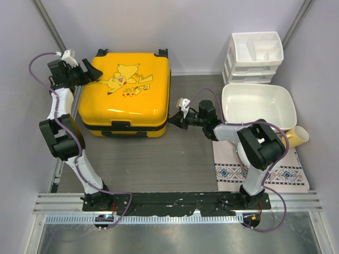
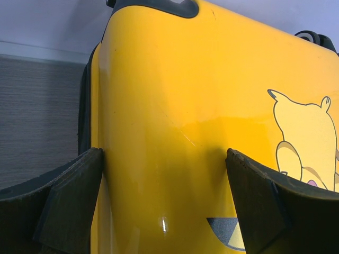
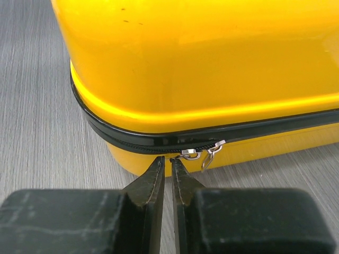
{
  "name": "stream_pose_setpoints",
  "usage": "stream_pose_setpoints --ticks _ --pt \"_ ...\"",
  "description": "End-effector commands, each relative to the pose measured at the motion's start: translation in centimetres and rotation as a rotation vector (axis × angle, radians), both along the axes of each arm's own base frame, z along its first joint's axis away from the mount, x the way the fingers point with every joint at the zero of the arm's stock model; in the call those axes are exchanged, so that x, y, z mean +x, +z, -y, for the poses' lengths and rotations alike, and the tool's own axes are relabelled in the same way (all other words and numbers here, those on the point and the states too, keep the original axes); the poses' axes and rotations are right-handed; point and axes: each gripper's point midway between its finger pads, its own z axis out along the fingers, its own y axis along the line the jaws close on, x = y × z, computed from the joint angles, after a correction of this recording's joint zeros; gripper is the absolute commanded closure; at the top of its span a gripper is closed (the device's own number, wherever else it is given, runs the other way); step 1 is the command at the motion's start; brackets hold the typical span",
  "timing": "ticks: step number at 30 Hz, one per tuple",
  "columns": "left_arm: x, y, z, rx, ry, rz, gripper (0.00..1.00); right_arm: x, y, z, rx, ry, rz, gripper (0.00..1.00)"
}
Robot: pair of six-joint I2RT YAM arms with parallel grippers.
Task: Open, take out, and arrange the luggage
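Basin (image 1: 259, 106) near luggage (image 1: 127, 98) (organizer (image 1: 253, 67) behind)

- The table (image 1: 185, 159) has a grey wood-grain top, bare through the middle.
- A yellow hard-shell suitcase (image 1: 137, 100) lies flat on its far left part, printed side up, its black zipper band running just above the tabletop.
- A white drawer organizer (image 1: 254, 69) stands in the far right corner.
- A patterned woven mat (image 1: 265, 174) lies along the right side.
- A white basin (image 1: 258, 87) sits at the mat's far end, just in front of the organizer.
- A pale yellow cup (image 1: 299, 137) lies tipped beside the basin.
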Motion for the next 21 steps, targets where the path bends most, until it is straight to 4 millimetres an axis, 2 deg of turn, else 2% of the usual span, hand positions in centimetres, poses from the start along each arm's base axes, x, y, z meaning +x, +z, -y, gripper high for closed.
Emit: stream_pose_setpoints --ticks 1,3,5,13,17,21 --pt "-6.5 -10.8 8.2 -0.183 -0.216 -0.442 0.09 -0.2 1.3 -0.5 0.036 0.017 0.053 0.82" --pt "-6.5 -10.8 8.2 -0.182 -0.217 -0.443 0.09 -0.1 1.0 -0.5 0.032 0.014 0.048 0.7" --pt "-6.5 -10.9 8.2 -0.18 -0.216 -0.444 0.09 0.0 0.7 -0.5 0.027 0.012 0.048 0.65" --pt "-6.4 -10.8 8.1 -0.171 -0.216 -0.439 0.08 1.0 0.8 -1.0 0.04 0.003 0.064 0.69" --pt "-6.5 -10.9 8.2 -0.175 -0.216 -0.444 0.09 1.8 0.7 -1.0 0.045 -0.022 0.081 0.67" --pt "-6.6 -10.9 8.1 -0.171 -0.218 -0.444 0.08 1.7 1.2 -1.2 0.054 -0.01 0.099 0.62"
